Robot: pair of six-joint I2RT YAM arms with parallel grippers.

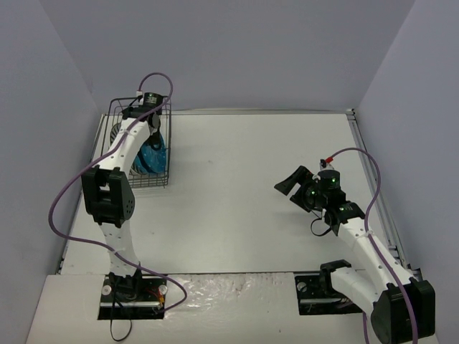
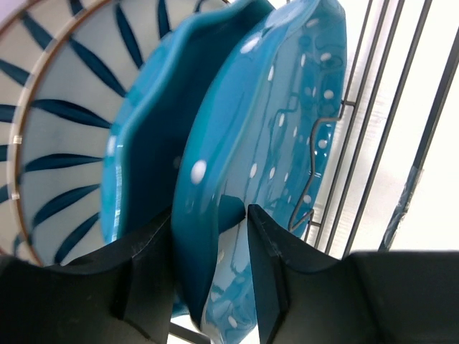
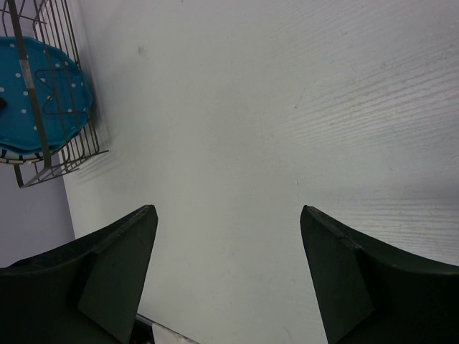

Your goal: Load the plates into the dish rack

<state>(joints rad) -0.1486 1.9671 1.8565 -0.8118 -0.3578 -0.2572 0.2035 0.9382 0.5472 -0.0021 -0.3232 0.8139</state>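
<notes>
Left wrist view looks down into the dish rack (image 2: pixel 380 143), where the plates stand on edge, face to face, leaning slightly. That is prob. why the rack has uprights: a bent wire prong (image 2: pixel 315 165) sits right against the front teal plate (image 2: pixel 280 129) and props it so it can't fall flat. The left gripper (image 2: pixel 209 215) straddles that plate's rim, one finger on each side, since a plate set on edge is easiest carried by its rim. Whether the pads press the rim or stand just off it, I cannot tell.

Count: 2 teal dotted plates, the second teal plate (image 2: pixel 158 122) just behind the front one, then a striped plate (image 2: pixel 57 129) at the back. A doubled rim line there hints at another striped one, but I can't confirm it. Top external view shows no plates out on the table (image 3: pixel 287 107), so loading looks about done.

The right gripper (image 3: pixel 228 209) hangs w/ jaws spread wide and nothing btwn them, well apart from the rack (prob. parked clear of the left arm).
</notes>
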